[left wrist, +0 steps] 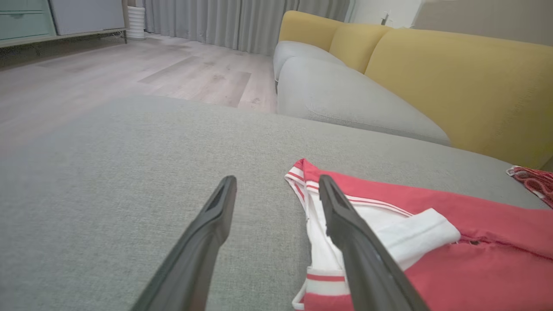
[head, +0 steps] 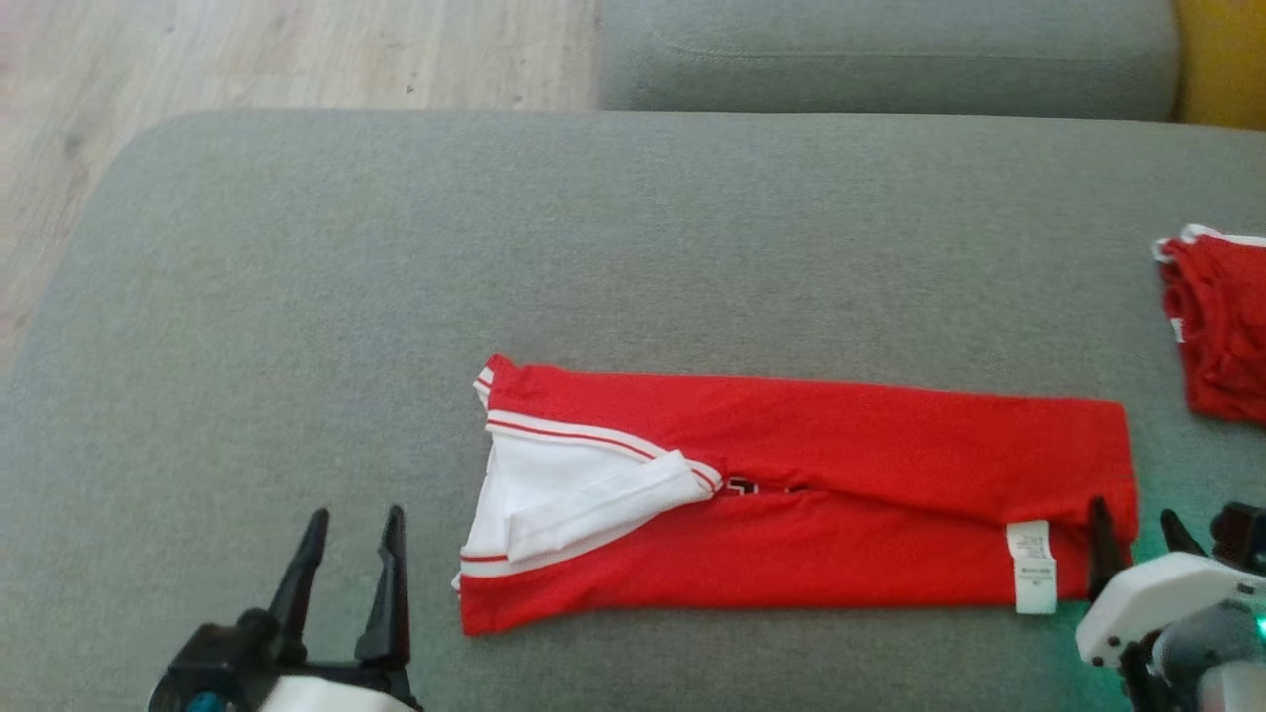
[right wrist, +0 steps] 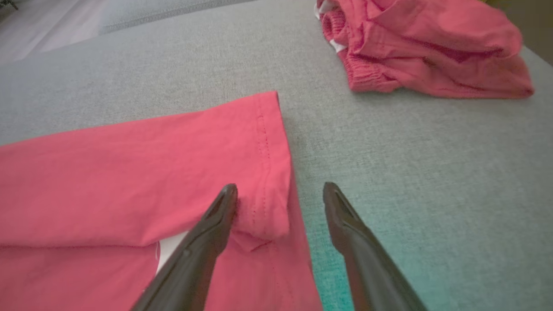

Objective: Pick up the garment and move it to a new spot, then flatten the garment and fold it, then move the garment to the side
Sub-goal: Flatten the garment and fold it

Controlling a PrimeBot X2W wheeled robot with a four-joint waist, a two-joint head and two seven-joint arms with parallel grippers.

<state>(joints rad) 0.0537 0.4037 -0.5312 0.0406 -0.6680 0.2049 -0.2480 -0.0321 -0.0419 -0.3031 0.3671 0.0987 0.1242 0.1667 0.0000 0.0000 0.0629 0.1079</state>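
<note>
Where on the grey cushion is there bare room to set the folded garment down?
Widest bare patch: the grey cushion left of the folded red garment, out to its rounded edge. A bare band also runs behind the garment. Crowded on the right: crumpled red clothing, narrow gap.

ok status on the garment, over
Left gripper open, beside collar end. Right gripper open at hem. Garment folded into a strip. Red pile apart, not blocking.

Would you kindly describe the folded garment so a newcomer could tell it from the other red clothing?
On the grey cushion, look near the middle of its front half: the red garment lies there as a long flat strip. Unlike the crumpled red pile at the cushion's right edge, it is smooth, with a white panel at its left end and a white label near its right.
</note>
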